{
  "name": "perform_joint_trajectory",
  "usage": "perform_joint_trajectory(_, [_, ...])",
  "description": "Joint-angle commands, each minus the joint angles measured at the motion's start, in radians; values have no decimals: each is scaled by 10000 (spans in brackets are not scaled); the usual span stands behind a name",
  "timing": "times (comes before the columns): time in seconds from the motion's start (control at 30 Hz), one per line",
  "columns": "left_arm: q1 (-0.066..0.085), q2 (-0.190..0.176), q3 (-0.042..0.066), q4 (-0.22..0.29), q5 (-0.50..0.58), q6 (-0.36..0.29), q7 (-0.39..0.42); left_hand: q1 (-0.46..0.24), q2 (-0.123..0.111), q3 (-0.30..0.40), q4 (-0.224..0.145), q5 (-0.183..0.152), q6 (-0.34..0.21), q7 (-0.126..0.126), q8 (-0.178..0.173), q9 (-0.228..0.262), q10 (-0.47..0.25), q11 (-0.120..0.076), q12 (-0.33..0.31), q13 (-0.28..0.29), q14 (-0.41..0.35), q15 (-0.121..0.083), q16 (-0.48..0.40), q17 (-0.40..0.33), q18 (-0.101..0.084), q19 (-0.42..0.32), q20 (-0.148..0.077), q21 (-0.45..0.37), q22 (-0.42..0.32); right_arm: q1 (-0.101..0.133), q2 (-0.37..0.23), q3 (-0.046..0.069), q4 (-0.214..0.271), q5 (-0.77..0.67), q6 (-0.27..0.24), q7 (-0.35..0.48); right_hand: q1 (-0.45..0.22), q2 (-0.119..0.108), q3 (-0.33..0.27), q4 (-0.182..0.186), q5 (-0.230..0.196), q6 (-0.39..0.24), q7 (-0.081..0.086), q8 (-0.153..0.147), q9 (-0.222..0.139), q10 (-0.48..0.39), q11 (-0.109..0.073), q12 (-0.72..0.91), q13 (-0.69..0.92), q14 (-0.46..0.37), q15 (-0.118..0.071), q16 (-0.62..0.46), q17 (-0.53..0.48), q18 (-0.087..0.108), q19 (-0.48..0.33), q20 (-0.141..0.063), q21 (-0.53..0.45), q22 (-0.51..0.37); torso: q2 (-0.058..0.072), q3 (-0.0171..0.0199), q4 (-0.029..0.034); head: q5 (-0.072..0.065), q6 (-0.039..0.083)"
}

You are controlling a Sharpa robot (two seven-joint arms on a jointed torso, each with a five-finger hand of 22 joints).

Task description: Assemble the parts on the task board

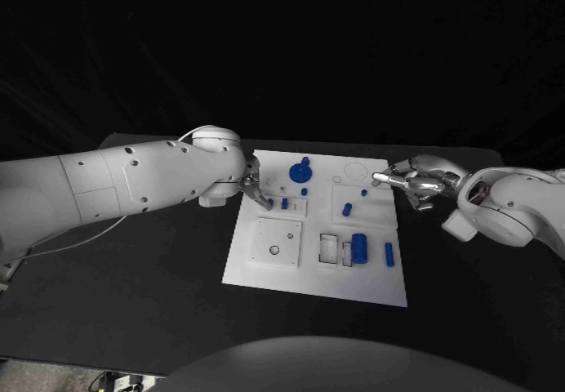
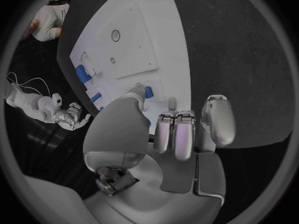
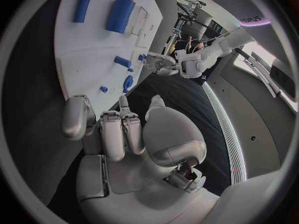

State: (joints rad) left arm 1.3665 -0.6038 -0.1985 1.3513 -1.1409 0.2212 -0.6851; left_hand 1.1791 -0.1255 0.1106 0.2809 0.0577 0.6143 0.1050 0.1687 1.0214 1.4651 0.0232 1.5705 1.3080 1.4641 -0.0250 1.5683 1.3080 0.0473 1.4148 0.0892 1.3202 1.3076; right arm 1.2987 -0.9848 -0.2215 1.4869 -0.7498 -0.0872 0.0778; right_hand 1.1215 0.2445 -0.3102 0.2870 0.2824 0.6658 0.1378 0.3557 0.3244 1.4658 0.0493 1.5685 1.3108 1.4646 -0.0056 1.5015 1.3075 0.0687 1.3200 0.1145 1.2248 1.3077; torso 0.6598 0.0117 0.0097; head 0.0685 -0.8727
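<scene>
The left hand [image 1: 251, 189] has its fingers [image 2: 176, 134] curled in side by side, and its thumb tip is right at a small blue peg [image 1: 284, 202] that stands on the white task board [image 1: 277, 273]; if the thumb really presses the peg or only sits beside it, I cannot tell. In the left wrist view the same peg [image 2: 148, 91] pokes up just past the thumb tip. A little way beyond these fingers lies a round blue gear [image 1: 301, 172], and past that a tiny blue peg [image 1: 304, 191]. The right hand [image 1: 407, 183] hangs over the other edge of the board with its fingers [image 3: 116, 129] bent in close together, and nothing is held in them. Just in front of these fingertips is a small blue dot piece [image 1: 364, 193], and a bit farther in is a short blue bar [image 1: 348, 210]. Well away from both hands, on the near part of the board, a fat blue cylinder [image 1: 358, 248] lies next to the empty slots, with a thin blue rod [image 1: 389, 254] just beside it. The board rests on the black table [image 1: 141, 310]
</scene>
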Motion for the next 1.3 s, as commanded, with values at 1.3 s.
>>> perform_joint_trajectory(1.3, [151,682,46,-674,-6011,-4006,7044,3783,-577,1261,-144,1618,3086,-786,-939,-6999,-6514,-365,-12915,-10571,-912,-566,-3311,-3386,-114,945,-596,1038,2129,27,-405,3,828,-285,-886,1356,675,-90,-67,-10,662,-23,14,-1,-56,12,51,-744,1953,276,72,-102,1701,166,-68,-2,-140,1505,486,-183,-259,-206,1])
